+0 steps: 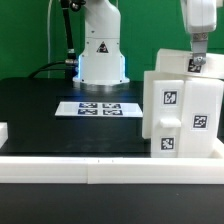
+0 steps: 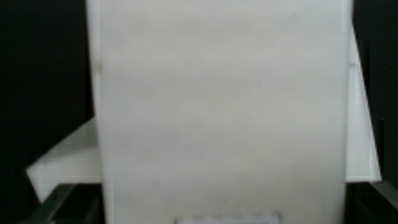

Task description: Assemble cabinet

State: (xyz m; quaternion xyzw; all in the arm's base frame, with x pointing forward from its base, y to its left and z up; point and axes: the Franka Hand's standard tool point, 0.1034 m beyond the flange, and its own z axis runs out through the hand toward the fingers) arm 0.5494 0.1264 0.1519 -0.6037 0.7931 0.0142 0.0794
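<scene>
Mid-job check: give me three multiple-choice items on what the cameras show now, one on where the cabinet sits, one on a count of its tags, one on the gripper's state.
1. Where is the cabinet in the exterior view?
A. at the exterior view's left
B. at the exterior view's right
C. on the marker board

2. How many tags show on the cabinet's near faces in the exterior view?
A. none
B. four
C. seven

3. What is the gripper doing?
A. hanging far above the table
B. down at the cabinet's top edge
C. lying on the table

Answers:
1 B: the white box stands at the exterior view's right, apart from the marker board.
2 B: four black-and-white squares can be counted there.
3 B: the gripper is at the cabinet's top; its jaws are not fully shut.
</scene>
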